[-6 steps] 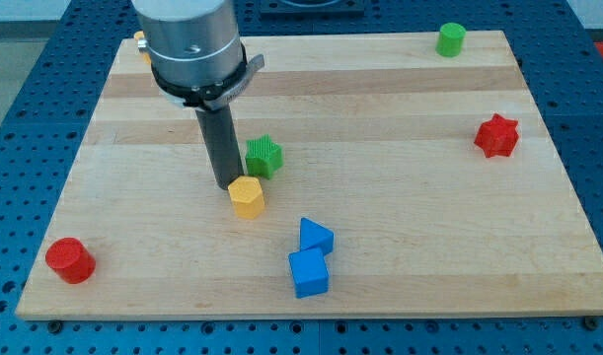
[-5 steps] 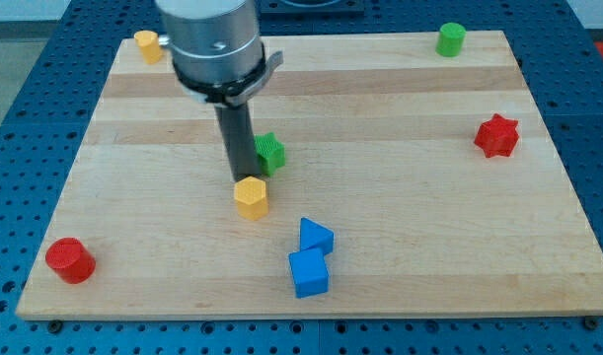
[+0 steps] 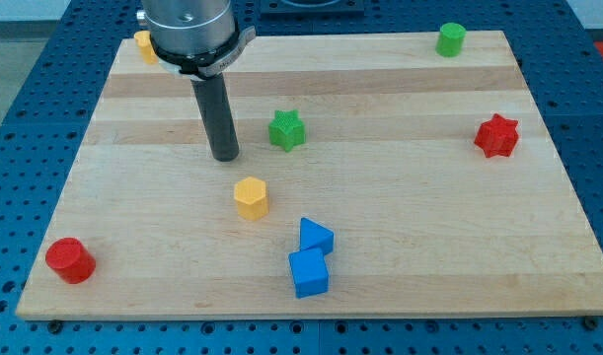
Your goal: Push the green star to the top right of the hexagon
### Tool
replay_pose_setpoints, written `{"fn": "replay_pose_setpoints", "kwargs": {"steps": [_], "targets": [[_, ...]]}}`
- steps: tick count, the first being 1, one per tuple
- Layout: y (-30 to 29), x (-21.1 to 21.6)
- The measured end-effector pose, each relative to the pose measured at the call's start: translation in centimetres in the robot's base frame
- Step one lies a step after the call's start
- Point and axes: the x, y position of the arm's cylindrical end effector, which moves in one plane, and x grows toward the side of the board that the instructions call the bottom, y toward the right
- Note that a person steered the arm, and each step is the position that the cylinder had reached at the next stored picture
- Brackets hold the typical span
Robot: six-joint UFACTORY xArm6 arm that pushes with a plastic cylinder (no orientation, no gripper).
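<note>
Camera view, arm: you have no jawed end effector here, only a straight dark rod, so nothing is spread, pressed together or pinching; your tip [image 3: 225, 157] rests on the table [image 3: 400, 227] touching no block.
Camera view, tip position: your tip stands to the view's left of the green star [image 3: 287, 129], with bare wood between them, and above and a little left of the yellow hexagon [image 3: 251, 197].
Camera view, green star: you see it lying free, toward the view's top and right of the yellow hexagon, clearly apart from it.
Camera view, yellow hexagon: it sits near the middle of the table, below your tip and clear of it.
Camera view, blue blocks: a blue triangular block [image 3: 316, 237] and a blue cube [image 3: 309, 273] sit together below and right of the hexagon, seeming to touch.
Camera view, red blocks: a red cylinder [image 3: 69, 260] stands near the view's bottom left corner; a red star [image 3: 496, 136] lies near the right edge.
Camera view, far blocks: a green cylinder [image 3: 451, 39] stands at the view's top right; a yellow block [image 3: 144, 45] at the top left is partly hidden by your arm, so its shape cannot be told.
</note>
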Motion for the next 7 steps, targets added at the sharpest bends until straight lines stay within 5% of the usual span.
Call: {"fn": "replay_pose_setpoints", "kwargs": {"steps": [2,4,5,7], "targets": [[-2.8,-9.9],[4.9,-19.5],[12.1,-20.8],[27.1,-14.6]]}}
